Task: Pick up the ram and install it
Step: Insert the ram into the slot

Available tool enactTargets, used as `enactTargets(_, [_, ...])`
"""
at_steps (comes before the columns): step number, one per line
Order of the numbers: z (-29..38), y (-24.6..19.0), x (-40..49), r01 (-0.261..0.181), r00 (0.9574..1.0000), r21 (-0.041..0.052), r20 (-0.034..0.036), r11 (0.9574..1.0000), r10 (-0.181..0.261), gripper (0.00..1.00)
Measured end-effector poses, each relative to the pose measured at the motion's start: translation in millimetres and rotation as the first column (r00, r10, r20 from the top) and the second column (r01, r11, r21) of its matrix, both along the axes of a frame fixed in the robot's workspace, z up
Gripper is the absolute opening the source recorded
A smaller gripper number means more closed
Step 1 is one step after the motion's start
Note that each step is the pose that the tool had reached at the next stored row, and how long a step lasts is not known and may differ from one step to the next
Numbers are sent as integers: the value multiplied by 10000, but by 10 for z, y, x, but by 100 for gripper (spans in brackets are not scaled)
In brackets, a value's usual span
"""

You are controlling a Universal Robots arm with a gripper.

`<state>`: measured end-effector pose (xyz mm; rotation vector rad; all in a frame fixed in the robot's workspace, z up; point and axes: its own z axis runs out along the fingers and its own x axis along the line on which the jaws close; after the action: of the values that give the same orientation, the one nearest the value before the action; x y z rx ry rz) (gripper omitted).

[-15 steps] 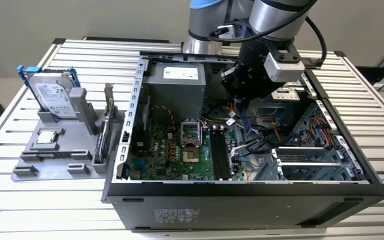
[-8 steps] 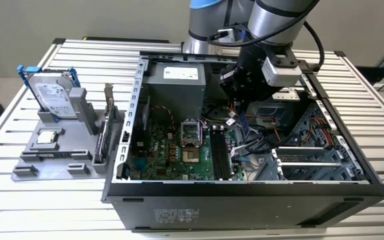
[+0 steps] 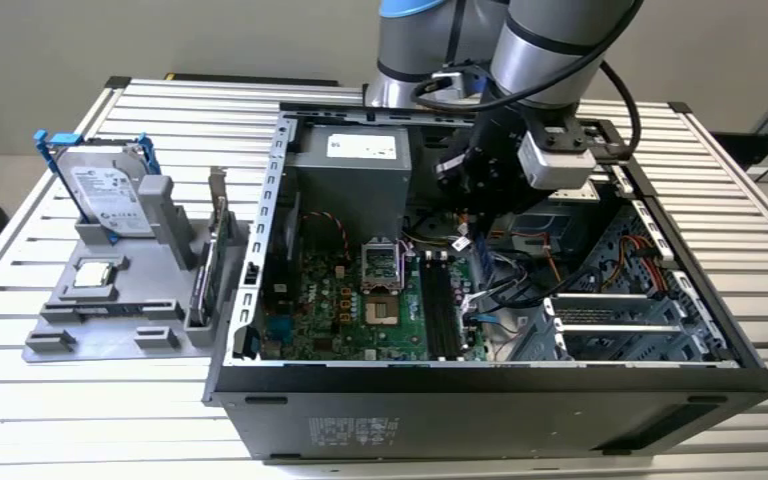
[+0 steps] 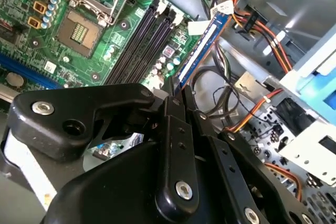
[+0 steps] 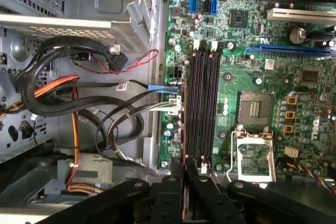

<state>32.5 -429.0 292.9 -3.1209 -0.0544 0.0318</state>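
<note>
We see the gripper (image 4: 177,88) clenched on the ram (image 4: 202,45). In the second wrist view its fingers pinch the stick near its middle. The rest of it reaches out above the board (image 4: 58,3), with the white label toward its far end. It runs nearly parallel to the slots (image 4: 142,40) and hangs just beside them, on the side of the cables (image 4: 220,77), not on the side of the socket (image 4: 79,32).

In the first wrist view the fingertips stand at one end of the slots (image 5: 202,103), and all the dark slots look empty. In the exterior view the arm (image 3: 544,60) reaches down into the open case (image 3: 491,395).

We judge that the pick is done and the install is in hand. The stick is carried over the board but not yet seated.

In our opinion the seating calls for a small sideways correction, so that the lower edge comes exactly over one slot along its whole length. The stick must be kept upright and not tilted. The white latches (image 5: 197,45) at the slot ends must be open, which we cannot tell from here. The nearby cables must not come under the stick, and the push must be straight and even.
</note>
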Motion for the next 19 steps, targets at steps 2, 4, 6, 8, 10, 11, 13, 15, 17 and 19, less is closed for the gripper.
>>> enactTargets(2, [-23,-13,-5,0,10000,0,-2,10000,0,0])
enactTargets(4, [-34,-43,-10,0,10000,-1,-3,10000,0,0])
enactTargets(6, [-53,-82,-16,1,10000,-1,-5,10000,-1,0])
enactTargets(8, [-67,-117,-22,1,10000,-1,-11,10000,-1,0])
enactTargets(10, [-93,-143,-26,2,10000,1,-24,10000,-2,0])
enactTargets(11, [-108,-147,-27,4,10000,3,-30,10000,-4,0])
enactTargets(13, [-131,-159,-28,6,10000,0,-57,10000,-6,0])
enactTargets(15, [-162,-167,-29,11,10000,0,-64,10000,-11,0])
enactTargets(17, [-191,-179,-30,12,10000,0,-73,10000,-12,0])
enactTargets(19, [-226,-193,-32,14,10000,-1,-76,10000,-14,0])
